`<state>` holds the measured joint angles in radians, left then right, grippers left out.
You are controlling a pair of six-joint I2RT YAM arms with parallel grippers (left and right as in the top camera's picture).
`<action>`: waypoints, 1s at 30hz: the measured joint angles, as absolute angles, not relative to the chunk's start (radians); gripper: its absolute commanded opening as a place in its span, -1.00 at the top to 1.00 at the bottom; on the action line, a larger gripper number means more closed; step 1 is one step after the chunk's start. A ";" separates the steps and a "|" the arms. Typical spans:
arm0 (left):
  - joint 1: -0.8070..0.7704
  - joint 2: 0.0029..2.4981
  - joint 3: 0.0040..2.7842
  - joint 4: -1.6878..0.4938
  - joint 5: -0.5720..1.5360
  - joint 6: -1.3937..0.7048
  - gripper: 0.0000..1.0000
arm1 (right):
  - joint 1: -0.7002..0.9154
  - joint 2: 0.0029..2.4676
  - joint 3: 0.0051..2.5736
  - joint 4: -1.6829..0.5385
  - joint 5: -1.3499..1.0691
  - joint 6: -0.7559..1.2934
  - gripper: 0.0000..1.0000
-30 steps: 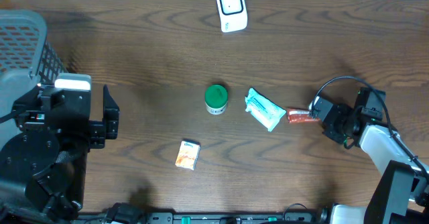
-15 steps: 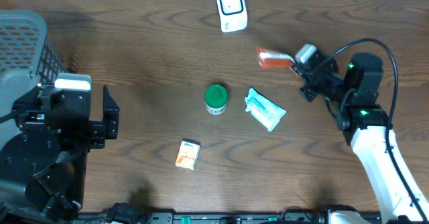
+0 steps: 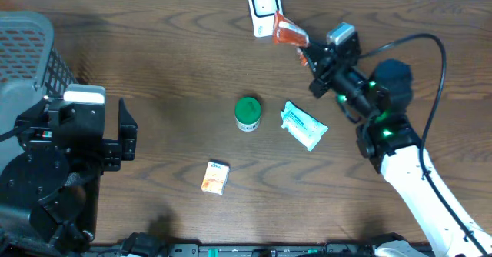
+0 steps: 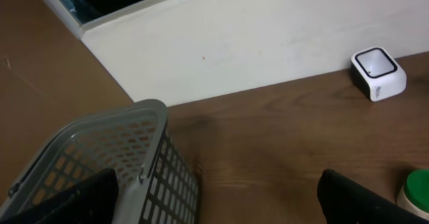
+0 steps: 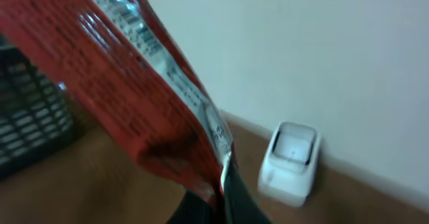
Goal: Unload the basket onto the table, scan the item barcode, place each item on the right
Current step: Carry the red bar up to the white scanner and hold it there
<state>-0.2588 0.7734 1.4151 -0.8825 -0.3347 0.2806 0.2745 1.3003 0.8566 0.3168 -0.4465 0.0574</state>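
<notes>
Presentation step: right tool [image 3: 306, 55], clamped on red packet [image 3: 287, 34], carries it high above table. Next, probably: turn barcode toward scanner window. Idle left tool [image 3: 127, 139] spread wide, empty, well apart from scanner.

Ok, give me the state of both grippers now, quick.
Left gripper: open, holding nothing.
Right gripper: closed on the red packet, high above the table.

Seen from the right wrist, the red packet [image 5: 134, 96] is blurred, its print unreadable and its top cut off by the frame. The basket [image 4: 127, 157] runs off the left wrist view's bottom edge, and the green tub [image 4: 417, 187] is clipped at the corner.
</notes>
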 measured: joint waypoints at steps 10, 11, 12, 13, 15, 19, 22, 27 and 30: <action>-0.259 0.773 1.415 -0.883 -0.335 0.281 -0.90 | 0.391 1.301 0.856 -0.065 -0.340 0.097 0.97; -0.259 0.773 1.415 -0.883 -0.335 0.281 -0.90 | 0.400 1.299 0.856 -0.083 -0.332 0.074 0.97; -0.259 0.773 1.415 -0.883 -0.335 0.281 -0.90 | 0.410 1.294 0.856 -0.103 -0.315 0.043 0.97; -0.259 0.773 1.415 -0.883 -0.335 0.281 -0.90 | 0.420 1.287 0.856 -0.121 -0.295 0.006 0.97; -0.259 0.773 1.415 -0.883 -0.335 0.281 -0.90 | 0.441 1.261 0.856 -0.139 -0.245 -0.085 0.97; -0.259 0.773 1.415 -0.883 -0.335 0.281 -0.90 | 0.500 1.191 0.857 -0.138 -0.142 -0.286 0.98; -0.259 0.773 1.415 -0.883 -0.335 0.281 -0.90 | 0.574 1.142 0.858 -0.135 -0.043 -0.462 0.98; -0.259 0.773 1.415 -0.884 -0.335 0.281 -0.90 | 0.661 1.105 0.860 -0.127 0.099 -0.656 0.98; -0.259 0.773 1.415 -0.883 -0.335 0.281 -0.90 | 0.676 1.104 0.862 -0.128 0.147 -0.715 0.98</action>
<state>-0.2588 0.7734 1.4151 -0.8833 -0.3347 0.2806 0.6758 1.1038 0.8616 -0.1276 0.1474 -0.7151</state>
